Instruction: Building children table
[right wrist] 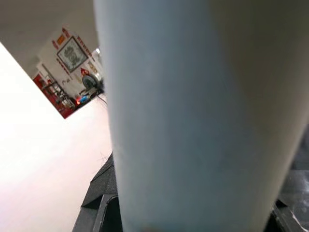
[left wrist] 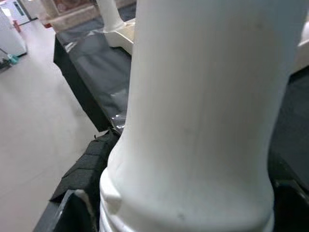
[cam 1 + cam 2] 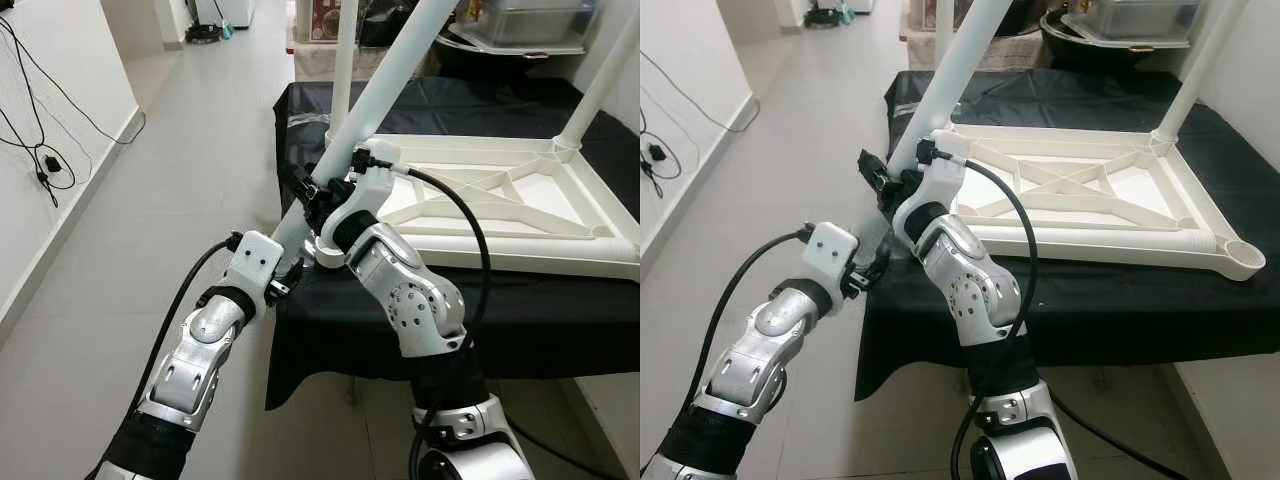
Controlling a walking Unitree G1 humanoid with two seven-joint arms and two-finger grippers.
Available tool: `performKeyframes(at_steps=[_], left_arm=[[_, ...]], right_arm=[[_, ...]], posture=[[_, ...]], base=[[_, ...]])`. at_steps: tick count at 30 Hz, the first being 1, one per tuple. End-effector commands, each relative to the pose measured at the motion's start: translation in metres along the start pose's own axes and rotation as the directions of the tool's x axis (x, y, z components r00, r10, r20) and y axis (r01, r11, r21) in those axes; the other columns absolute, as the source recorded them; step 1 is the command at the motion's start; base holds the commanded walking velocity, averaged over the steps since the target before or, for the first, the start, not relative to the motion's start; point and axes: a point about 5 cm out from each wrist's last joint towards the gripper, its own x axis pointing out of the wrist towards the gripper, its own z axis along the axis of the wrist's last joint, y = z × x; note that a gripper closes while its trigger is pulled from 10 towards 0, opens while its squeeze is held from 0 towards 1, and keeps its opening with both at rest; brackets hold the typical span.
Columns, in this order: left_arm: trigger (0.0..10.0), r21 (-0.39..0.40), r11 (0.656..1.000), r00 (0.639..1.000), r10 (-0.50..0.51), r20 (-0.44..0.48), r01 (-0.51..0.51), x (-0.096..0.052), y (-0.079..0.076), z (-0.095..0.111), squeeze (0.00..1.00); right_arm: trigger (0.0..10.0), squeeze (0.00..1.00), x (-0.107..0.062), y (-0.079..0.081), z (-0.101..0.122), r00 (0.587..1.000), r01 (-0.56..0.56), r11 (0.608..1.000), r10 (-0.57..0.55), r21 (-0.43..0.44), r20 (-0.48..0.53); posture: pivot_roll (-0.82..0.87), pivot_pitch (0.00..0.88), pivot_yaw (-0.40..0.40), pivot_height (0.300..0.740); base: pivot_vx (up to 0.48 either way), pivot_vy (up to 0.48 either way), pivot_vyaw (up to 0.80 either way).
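A white children's table top (image 3: 520, 262) lies upside down on a black-draped table (image 3: 450, 320). Two white legs (image 3: 343, 60) (image 3: 600, 90) stand upright at its far corners. A third white leg (image 3: 390, 75) leans steeply over the near left corner, and its lower end is close to the corner socket (image 3: 330, 255). My left gripper (image 3: 290, 272) is shut on that leg's lower end, whose ridged end (image 2: 188, 212) sits between the black fingers (image 2: 82, 174). Higher up the same leg, my right gripper (image 3: 305, 190) is shut on it, fingers (image 1: 99, 203) on both sides.
Pale tiled floor (image 3: 170, 200) stretches away to the left of the table. Black cables and a plug (image 3: 45, 162) hang on the left wall. Boxes and a clear container (image 3: 530, 20) crowd the space behind the table.
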Motion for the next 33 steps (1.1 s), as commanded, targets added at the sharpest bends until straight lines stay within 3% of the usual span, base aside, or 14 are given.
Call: performKeyframes(at_steps=[1, 10, 11, 19, 20, 21, 22, 29, 30, 32, 33], left_arm=[[0.0, -0.008, 1.0, 1.0, -0.017, 0.003, 0.017, 0.001, -0.003, -0.001, 0.0], [0.0, -0.004, 1.0, 1.0, -0.014, -0.003, 0.014, 0.0, -0.007, -0.004, 0.0], [10.0, -0.007, 1.0, 1.0, -0.009, -0.005, 0.009, -0.001, -0.008, -0.004, 0.0], [10.0, -0.001, 1.0, 1.0, 0.009, 0.001, -0.009, -0.012, -0.007, -0.006, 0.0], [10.0, -0.003, 1.0, 1.0, 0.007, -0.003, -0.007, -0.014, -0.007, -0.007, 0.0], [10.0, -0.003, 1.0, 1.0, 0.007, -0.003, -0.007, -0.014, -0.007, -0.007, 0.0], [10.0, 0.001, 1.0, 1.0, 0.006, -0.005, -0.006, -0.017, -0.006, -0.009, 0.0], [10.0, 0.009, 1.0, 1.0, 0.002, -0.015, -0.001, -0.024, -0.006, -0.013, 0.0], [10.0, 0.009, 1.0, 1.0, -0.004, -0.013, 0.004, -0.026, -0.005, -0.012, 0.0], [10.0, 0.008, 1.0, 1.0, -0.011, -0.01, 0.011, -0.028, -0.005, -0.01, 0.0], [10.0, -0.004, 1.0, 1.0, -0.021, -0.007, 0.021, -0.032, -0.005, -0.009, 0.0]], right_arm=[[10.0, 0.0, -0.001, 0.007, 0.001, 0.999, -0.039, 0.999, 0.039, 0.01, 0.009], [10.0, 0.0, -0.004, 0.002, -0.002, 0.999, -0.035, 0.998, 0.035, -0.052, -0.002], [10.0, 0.0, -0.004, -0.001, -0.001, 1.0, -0.026, 0.998, 0.026, -0.062, -0.001], [10.0, 0.0, -0.005, -0.013, 0.002, 1.0, 0.009, 0.995, -0.008, -0.102, 0.015], [10.0, 0.43, -0.005, -0.014, 0.002, 1.0, 0.01, 0.994, -0.008, -0.105, 0.016], [10.0, 0.43, -0.005, -0.014, 0.002, 1.0, 0.01, 0.994, -0.008, -0.105, 0.016], [10.0, 1.0, -0.005, -0.015, 0.002, 1.0, 0.011, 0.994, -0.009, -0.107, 0.018], [10.0, 1.0, -0.006, -0.013, 0.001, 0.999, -0.024, 0.994, 0.026, -0.106, 0.02], [10.0, 0.11, -0.006, -0.011, 0.0, 0.998, -0.057, 0.993, 0.059, -0.104, 0.009], [10.0, 0.11, -0.006, -0.008, -0.001, 0.995, -0.096, 0.99, 0.096, -0.102, -0.005], [10.0, 0.0, -0.007, -0.009, -0.003, 0.992, -0.128, 0.989, 0.127, -0.081, -0.014]], posture=[[-0.02, 0.068, 0.002, 0.74], [-0.05, 0.07, -0.01, 0.74], [-0.05, 0.07, -0.01, 0.74], [-0.06, 0.07, 0.01, 0.74], [-0.06, 0.07, 0.01, 0.74], [-0.06, 0.07, 0.01, 0.74], [-0.06, 0.069, 0.015, 0.74], [-0.06, 0.069, 0.015, 0.74], [-0.05, 0.07, 0.016, 0.74], [-0.04, 0.073, 0.027, 0.74], [-0.04, 0.073, 0.027, 0.74]], base=[[0.0, 0.0, 0.0], [0.0, 0.0, 0.0], [0.0, 0.0, 0.0], [0.0, 0.0, 0.0], [0.0, 0.0, 0.0], [0.0, 0.0, 0.0], [0.0, 0.0, 0.0], [0.0, 0.0, 0.0], [0.0, 0.0, 0.0], [0.0, 0.0, 0.0], [0.0, 0.0, 0.0]])
